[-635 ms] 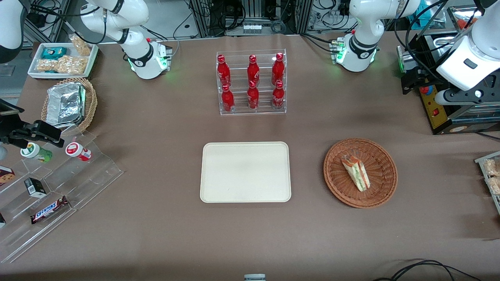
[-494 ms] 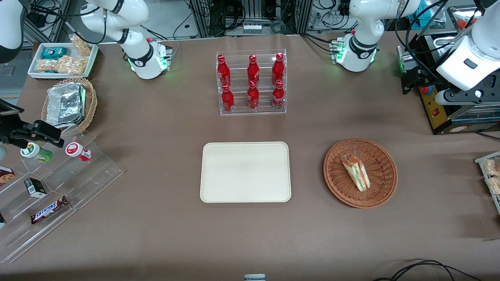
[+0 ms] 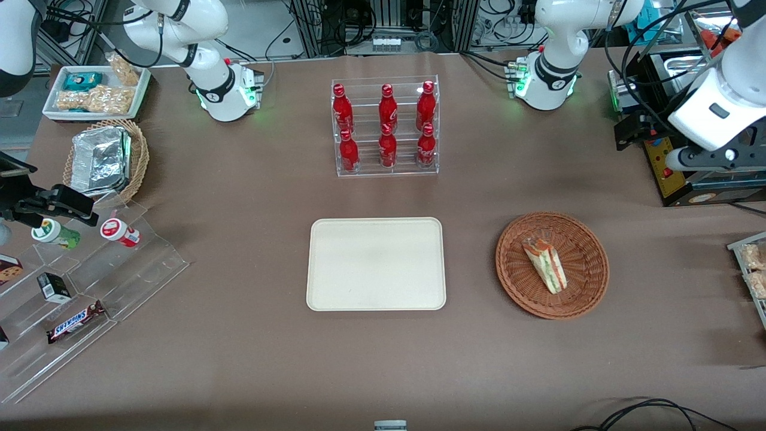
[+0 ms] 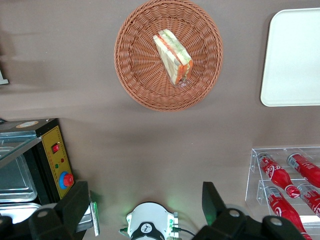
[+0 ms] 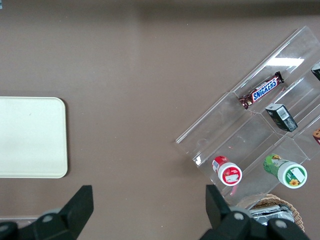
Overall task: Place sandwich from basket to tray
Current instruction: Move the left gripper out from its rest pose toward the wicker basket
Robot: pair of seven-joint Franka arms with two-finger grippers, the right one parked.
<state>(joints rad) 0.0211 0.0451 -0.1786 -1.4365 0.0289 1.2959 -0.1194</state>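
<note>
Currently the small triangular sandwich (image 3: pixel 545 264) of white bread with green, red and yellow filling, in clear wrap, is lying in the middle of the round reddish-brown woven wicker basket (image 3: pixel 577 290), which is sitting on the brown table toward the working arm's end. Its long axis is running slantwise, one end pointing toward the front camera and slightly outward, the other pointing away and slightly toward the large flat cream-coloured rectangular tray (image 3: pixel 376 263). That tray is lying bare beside the basket, nearer the table's middle, with a strip of tabletop between them.

Farther from the front camera and well apart from the basket, the left arm's gripper (image 4: pixel 145 210) is hanging high above the table near its own base, its two dark fingers (image 4: pixel 75 205) spread wide with nothing between them. From there the sandwich is lying lower and nearer to the front camera, so reaching it probably means travelling toward that camera while descending, and likely turning the wrist so the fingers are closing across the wedge's short width.
</note>
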